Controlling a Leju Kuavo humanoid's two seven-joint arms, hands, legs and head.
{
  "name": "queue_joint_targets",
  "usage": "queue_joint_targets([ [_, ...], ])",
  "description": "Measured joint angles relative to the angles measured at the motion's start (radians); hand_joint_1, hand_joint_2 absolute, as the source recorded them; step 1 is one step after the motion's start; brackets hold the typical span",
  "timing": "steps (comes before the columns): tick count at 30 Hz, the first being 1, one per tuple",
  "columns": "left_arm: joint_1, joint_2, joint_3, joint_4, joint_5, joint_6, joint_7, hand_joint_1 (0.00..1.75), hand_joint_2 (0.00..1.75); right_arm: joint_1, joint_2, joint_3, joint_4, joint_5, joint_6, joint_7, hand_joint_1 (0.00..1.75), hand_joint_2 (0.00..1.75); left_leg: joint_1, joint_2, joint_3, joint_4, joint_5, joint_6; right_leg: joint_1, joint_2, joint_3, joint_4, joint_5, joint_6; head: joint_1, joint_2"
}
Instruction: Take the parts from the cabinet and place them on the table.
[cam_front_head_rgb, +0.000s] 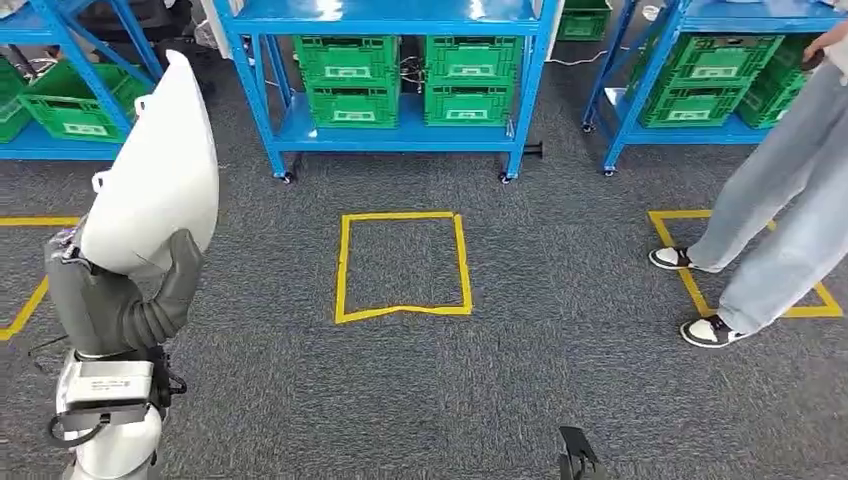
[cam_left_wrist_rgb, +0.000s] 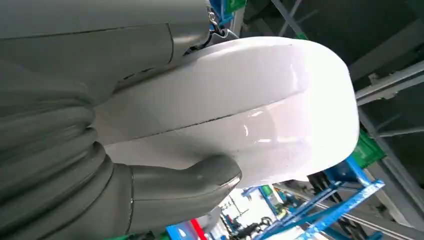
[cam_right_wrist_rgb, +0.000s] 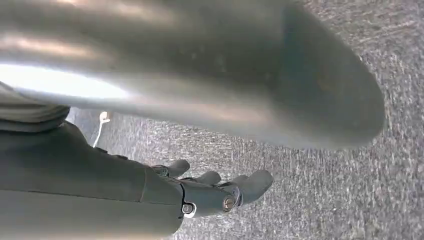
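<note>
At the left of the head view the left hand (cam_front_head_rgb: 125, 300) is clamped on the white glossy shell (cam_front_head_rgb: 155, 175), seemingly stiff, light and slippery, best gripped at its rim, while the right hand (cam_right_wrist_rgb: 220, 192) hangs with fingers loosely apart.

1 white part (cam_front_head_rgb: 160, 180), held in left hand (cam_front_head_rgb: 125, 300). 3 blue shelf racks (cam_front_head_rgb: 395, 135). Green crates (cam_front_head_rgb: 350, 75): 4 on middle rack, approx 3 far right, 2 far left. Yellow tape squares (cam_front_head_rgb: 403, 265) on carpet: 3. 1 person (cam_front_head_rgb: 790, 190).
</note>
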Motion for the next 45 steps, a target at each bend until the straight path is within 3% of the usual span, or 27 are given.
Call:
queue_joint_targets([
  [2, -0.001, -0.002, -0.002, 0.001, 0.0, 0.002, 0.0, 1.75, 1.75, 0.0, 0.0, 0.0, 0.0, 0.002, 0.0, 0.0, 0.0, 0.0, 0.001, -0.024, -0.004, 0.011, -0.002, -0.004, -0.002, 0.028, 0.099, -0.183, 0.079, -0.006, 0.0, 0.0],
  [3, -0.001, -0.003, -0.002, 0.002, -0.001, 0.004, -0.001, 1.75, 1.75, -0.001, 0.0, 0.0, 0.0, 0.003, 0.0, -0.001, 0.0, 0.0, 0.001, -0.031, -0.012, 0.018, -0.004, -0.009, -0.007, 0.082, 0.119, -0.225, 0.064, -0.009, -0.001, 0.0],
  [7, -0.001, -0.003, -0.003, 0.007, -0.007, 0.02, -0.003, 1.75, 1.75, -0.002, 0.001, 0.0, 0.0, 0.016, 0.006, -0.005, 0.0, 0.0, 0.002, -0.068, -0.029, 0.012, 0.007, -0.037, 0.004, 0.04, 0.114, -0.23, 0.076, -0.031, 0.0, 0.0],
  [8, 0.001, 0.001, -0.003, 0.006, -0.013, 0.032, -0.004, 1.75, 1.75, -0.003, 0.004, 0.001, 0.0, 0.026, 0.01, -0.005, 0.0, 0.0, -0.001, -0.055, -0.031, 0.019, 0.002, -0.04, -0.006, 0.024, 0.117, -0.239, 0.082, -0.04, 0.001, 0.0],
  [10, 0.009, 0.014, -0.002, 0.0, -0.018, 0.052, -0.005, 1.75, 1.75, -0.003, 0.005, 0.011, 0.0, 0.049, 0.019, -0.004, 0.0, 0.0, -0.002, 0.026, -0.071, 0.105, -0.055, -0.051, -0.005, 0.005, 0.118, -0.241, 0.081, -0.051, -0.011, 0.0],
  [12, 0.039, 0.028, 0.005, -0.013, -0.019, 0.068, -0.011, 1.75, 1.75, 0.001, 0.005, 0.016, 0.0, 0.063, 0.022, -0.005, 0.0, 0.0, 0.005, 0.047, -0.147, 0.264, -0.126, -0.061, -0.004, -0.019, 0.116, -0.24, 0.081, -0.052, -0.011, 0.0],
  [14, 0.071, 0.053, 0.02, -0.02, -0.009, 0.077, -0.021, 1.75, 1.75, 0.002, 0.003, 0.02, 0.0, 0.072, 0.024, -0.016, 0.0, 0.0, 0.01, 0.05, -0.172, 0.316, -0.128, -0.066, -0.004, -0.043, 0.114, -0.24, 0.081, -0.052, -0.011, 0.0],
  [15, 0.085, 0.061, 0.026, -0.023, -0.005, 0.079, -0.025, 1.75, 1.75, 0.001, 0.003, 0.024, 0.0, 0.074, 0.024, -0.018, 0.0, 0.0, 0.01, 0.054, -0.147, 0.271, -0.098, -0.065, -0.004, -0.055, 0.115, -0.24, 0.08, -0.051, -0.012, 0.0],
  [17, 0.096, 0.071, 0.033, -0.032, 0.0, 0.08, -0.028, 1.75, 1.75, 0.0, 0.003, 0.03, 0.0, 0.076, 0.024, -0.018, 0.0, 0.0, 0.009, 0.082, -0.044, 0.083, -0.019, -0.058, -0.003, -0.082, 0.118, -0.239, 0.078, -0.048, -0.011, 0.0],
  [18, 0.097, 0.072, 0.036, -0.038, 0.0, 0.08, -0.029, 1.75, 1.75, 0.0, 0.003, 0.033, 0.0, 0.076, 0.024, -0.018, 0.0, 0.0, 0.004, 0.129, -0.004, 0.008, -0.012, -0.05, 0.0, -0.093, 0.121, -0.239, 0.077, -0.044, -0.012, 0.0],
  [19, 0.099, 0.073, 0.039, -0.043, 0.0, 0.081, -0.031, 1.75, 1.75, -0.001, 0.003, 0.036, 0.0, 0.076, 0.024, -0.018, 0.0, 0.0, -0.001, 0.128, -0.005, 0.006, -0.012, -0.047, 0.004, -0.103, 0.122, -0.24, 0.074, -0.036, -0.01, 0.0],
  [22, 0.109, 0.076, 0.043, -0.05, 0.0, 0.083, -0.033, 1.75, 1.75, -0.006, 0.002, 0.037, 0.0, 0.074, 0.028, -0.012, 0.0, 0.0, -0.007, 0.092, -0.015, 0.006, -0.003, -0.03, 0.002, -0.131, 0.131, -0.249, 0.079, -0.016, -0.009, 0.0],
  [23, 0.111, 0.076, 0.043, -0.054, -0.001, 0.083, -0.033, 1.75, 1.75, -0.008, 0.002, 0.037, 0.0, 0.073, 0.03, -0.008, 0.0, 0.0, 0.001, 0.078, -0.004, -0.005, 0.007, -0.019, -0.001, -0.132, 0.133, -0.248, 0.075, -0.007, -0.009, 0.0],
  [25, 0.105, 0.074, 0.043, -0.056, -0.002, 0.083, -0.035, 1.75, 1.75, -0.009, 0.002, 0.037, 0.0, 0.069, 0.031, -0.004, 0.0, 0.0, 0.005, 0.062, -0.007, -0.011, 0.016, -0.008, -0.006, -0.037, 0.108, -0.18, 0.023, -0.003, -0.008, 0.0],
  [26, 0.106, 0.068, 0.043, -0.054, -0.002, 0.082, -0.035, 1.75, 1.75, -0.006, 0.002, 0.037, 0.0, 0.067, 0.029, 0.004, 0.0, 0.0, 0.005, 0.052, -0.008, -0.01, 0.017, -0.005, -0.004, -0.013, 0.076, -0.11, -0.015, -0.003, -0.002, 0.0],
  [28, 0.108, 0.065, 0.043, -0.05, -0.002, 0.079, -0.035, 1.75, 1.75, 0.0, 0.001, 0.037, 0.0, 0.064, 0.023, 0.005, 0.0, 0.0, 0.002, 0.027, -0.014, -0.009, 0.018, -0.002, 0.002, 0.001, 0.003, 0.034, -0.07, -0.004, -0.001, 0.0],
  [29, 0.109, 0.065, 0.043, -0.048, -0.002, 0.078, -0.035, 1.75, 1.75, 0.0, 0.001, 0.037, 0.0, 0.064, 0.022, 0.004, 0.0, 0.0, 0.001, 0.013, -0.017, -0.005, 0.019, -0.002, 0.004, 0.001, -0.016, 0.063, -0.068, -0.005, 0.0, 0.0],
  [31, 0.108, 0.064, 0.043, -0.042, -0.002, 0.075, -0.035, 1.75, 1.75, -0.001, 0.001, 0.037, 0.0, 0.06, 0.021, 0.002, 0.0, 0.0, 0.001, -0.011, -0.02, 0.002, 0.018, -0.003, 0.004, 0.003, 0.022, -0.022, -0.002, -0.01, -0.001, 0.0],
  [32, 0.106, 0.062, 0.043, -0.039, -0.002, 0.07, -0.035, 1.75, 1.75, -0.002, 0.001, 0.037, 0.0, 0.057, 0.019, 0.001, 0.0, 0.0, 0.001, -0.022, -0.021, 0.006, 0.017, -0.005, 0.004, 0.009, 0.065, -0.108, 0.042, -0.012, -0.001, 0.0],
  [33, 0.1, 0.057, 0.043, -0.033, -0.002, 0.067, -0.036, 1.75, 1.75, -0.002, 0.001, 0.037, 0.0, 0.055, 0.017, 0.0, 0.0, 0.0, 0.002, -0.035, -0.024, 0.013, 0.016, -0.009, 0.002, 0.034, 0.112, -0.2, 0.078, -0.014, 0.0, 0.0],
  [34, 0.095, 0.051, 0.042, -0.029, -0.002, 0.065, -0.036, 1.75, 1.75, -0.004, 0.001, 0.037, 0.0, 0.053, 0.017, 0.0, 0.0, 0.0, 0.0, -0.043, -0.03, 0.019, 0.015, -0.016, 0.002, 0.064, 0.119, -0.223, 0.06, -0.015, -0.002, 0.0],
  [38, 0.083, 0.046, 0.041, -0.016, -0.002, 0.062, -0.036, 1.75, 1.75, -0.007, 0.002, 0.037, 0.0, 0.053, 0.017, 0.001, 0.0, 0.0, 0.0, -0.074, -0.046, 0.01, 0.023, -0.041, 0.006, 0.03, 0.119, -0.232, 0.074, -0.042, 0.0, 0.0],
  [39, 0.083, 0.047, 0.041, -0.015, -0.002, 0.061, -0.036, 1.75, 1.75, -0.008, 0.005, 0.037, 0.0, 0.053, 0.017, 0.0, 0.0, 0.0, 0.0, -0.049, -0.046, 0.02, 0.019, -0.043, 0.002, 0.017, 0.12, -0.238, 0.079, -0.05, 0.0, 0.0],
  [40, 0.077, 0.046, 0.041, -0.014, -0.002, 0.061, -0.036, 1.75, 1.75, -0.008, 0.005, 0.037, 0.0, 0.053, 0.016, -0.001, 0.0, 0.0, -0.005, 0.004, -0.059, 0.051, -0.006, -0.049, 0.002, 0.011, 0.121, -0.239, 0.076, -0.056, -0.007, 0.0],
  [41, 0.068, 0.045, 0.04, -0.012, 0.0, 0.058, -0.036, 1.75, 1.75, -0.007, 0.005, 0.036, 0.0, 0.051, 0.016, -0.001, 0.0, 0.0, -0.002, 0.031, -0.087, 0.107, -0.043, -0.054, 0.004, 0.0, 0.12, -0.239, 0.076, -0.061, -0.01, 0.0],
  [43, 0.057, 0.041, 0.039, -0.001, 0.002, 0.053, -0.035, 1.75, 1.75, -0.002, 0.005, 0.032, 0.0, 0.042, 0.014, -0.003, 0.0, 0.0, 0.004, 0.048, -0.166, 0.276, -0.122, -0.063, 0.006, -0.027, 0.119, -0.238, 0.075, -0.063, -0.01, 0.0],
  [45, 0.05, 0.038, 0.039, 0.019, 0.006, 0.042, -0.035, 1.75, 1.75, -0.002, 0.004, 0.029, 0.0, 0.034, 0.012, -0.011, 0.0, 0.0, 0.01, 0.052, -0.184, 0.321, -0.121, -0.067, 0.006, -0.051, 0.119, -0.238, 0.074, -0.062, -0.01, 0.0],
])
